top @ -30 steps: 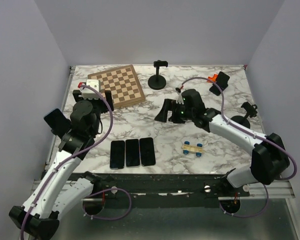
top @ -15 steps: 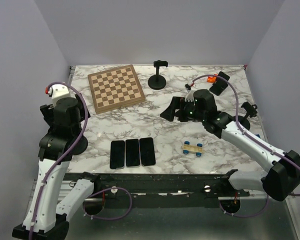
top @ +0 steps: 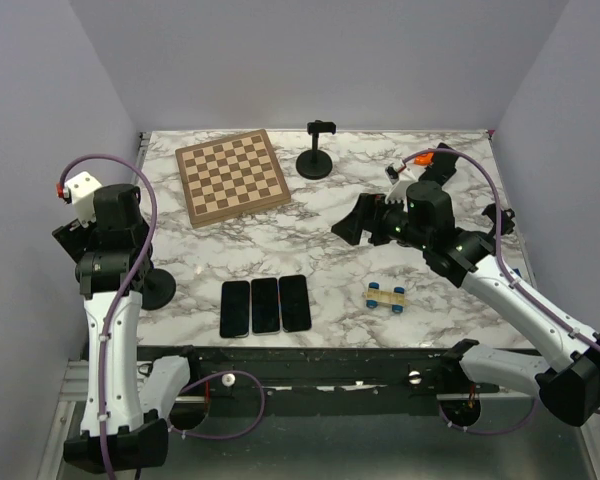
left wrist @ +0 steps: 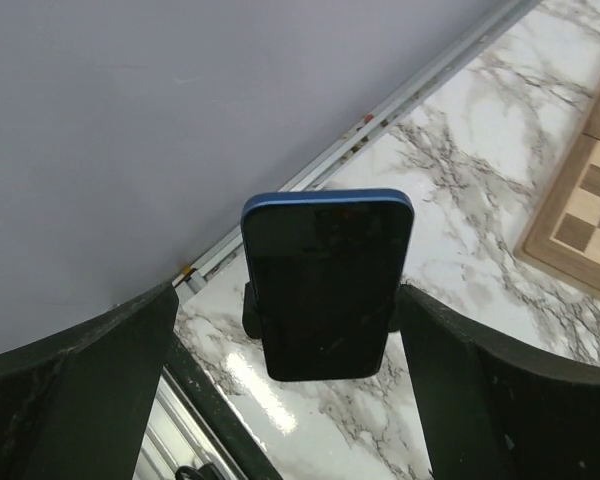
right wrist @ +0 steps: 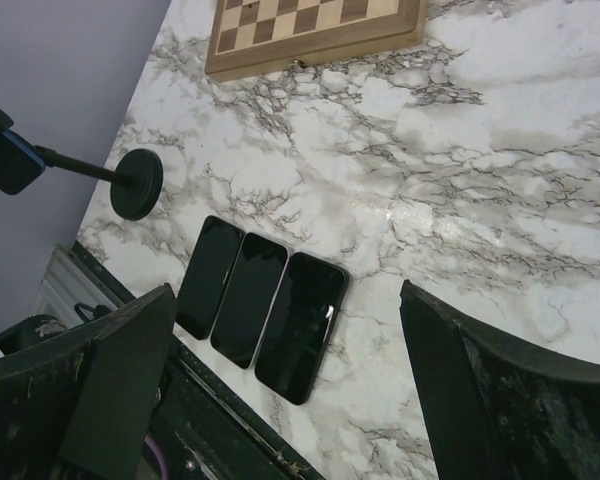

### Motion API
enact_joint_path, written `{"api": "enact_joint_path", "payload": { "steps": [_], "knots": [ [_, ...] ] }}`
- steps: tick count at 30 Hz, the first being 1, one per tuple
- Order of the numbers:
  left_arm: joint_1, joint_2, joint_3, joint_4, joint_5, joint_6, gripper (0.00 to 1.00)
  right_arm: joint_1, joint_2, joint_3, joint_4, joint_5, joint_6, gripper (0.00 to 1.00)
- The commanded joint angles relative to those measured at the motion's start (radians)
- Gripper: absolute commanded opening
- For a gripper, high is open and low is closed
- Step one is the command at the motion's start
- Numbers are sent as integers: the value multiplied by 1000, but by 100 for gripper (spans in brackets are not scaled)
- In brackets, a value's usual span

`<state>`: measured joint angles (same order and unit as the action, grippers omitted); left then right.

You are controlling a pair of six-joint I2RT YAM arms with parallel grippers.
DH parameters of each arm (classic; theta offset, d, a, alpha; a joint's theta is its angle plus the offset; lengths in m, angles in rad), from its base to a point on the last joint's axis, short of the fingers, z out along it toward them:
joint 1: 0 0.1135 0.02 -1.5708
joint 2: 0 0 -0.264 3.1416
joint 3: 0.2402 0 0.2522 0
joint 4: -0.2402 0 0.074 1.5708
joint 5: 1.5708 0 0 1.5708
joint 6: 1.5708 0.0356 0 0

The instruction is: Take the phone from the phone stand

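The phone (left wrist: 327, 280), dark with a blue edge, sits upright in the clamp of a black phone stand at the table's left edge. The stand's round base (top: 156, 291) shows in the top view, where my left arm hides the phone. My left gripper (left wrist: 290, 400) is open; its fingers (left wrist: 80, 390) stand either side of the phone with gaps, not touching it. The right wrist view also shows the phone (right wrist: 5, 150) and the stand's base (right wrist: 135, 183). My right gripper (top: 360, 222) is open and empty over the middle of the table.
Three dark phones (top: 265, 305) lie side by side near the front edge. A chessboard (top: 231, 176) lies at the back left. An empty stand (top: 315, 160) is at the back, two more stands (top: 440, 168) at the right. A small toy car (top: 387, 295) sits front right.
My left arm has swung left and drawn back to the stand at the table's left edge, so the phone now stands between its open fingers. My right arm has moved right.
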<state>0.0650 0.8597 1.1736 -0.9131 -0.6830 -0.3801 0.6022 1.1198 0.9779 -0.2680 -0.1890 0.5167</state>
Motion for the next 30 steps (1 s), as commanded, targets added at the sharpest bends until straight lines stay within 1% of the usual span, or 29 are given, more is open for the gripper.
{"api": "enact_joint_path", "payload": {
  "steps": [1, 3, 6, 8, 12, 14, 18, 23, 25, 27, 30],
  "knots": [
    [66, 68, -32, 65, -36, -27, 99, 1, -34, -14, -39, 44, -36, 100],
    [73, 44, -70, 158, -20, 22, 98, -1, -35, -13, -41, 42, -40, 100],
    [75, 9, -132, 294, 40, 94, 98, -1, -34, -15, -42, 41, -42, 100],
    [76, 23, -140, 301, 31, 84, 99, 0, -31, -20, -40, 40, -43, 100],
    [83, 97, -116, 245, -58, 13, 98, 0, -28, -28, -35, 46, -41, 100],
    [83, 103, -111, 230, -50, -9, 99, 0, -20, -28, -31, 43, -40, 100],
    [83, 73, -159, 298, -35, 3, 99, -1, -1, -20, -19, 29, -33, 100],
    [83, 83, -197, 331, -53, 12, 99, 0, 20, -17, 1, 2, -18, 100],
    [84, 73, -222, 363, -65, 22, 94, 0, 26, -15, 1, -3, -12, 100],
    [85, 55, -252, 403, -58, 37, 82, 0, 26, -13, 0, -4, -11, 100],
    [84, 26, -276, 436, -41, 47, 61, 0, 22, -10, -5, 2, -9, 100]
  ]
}}
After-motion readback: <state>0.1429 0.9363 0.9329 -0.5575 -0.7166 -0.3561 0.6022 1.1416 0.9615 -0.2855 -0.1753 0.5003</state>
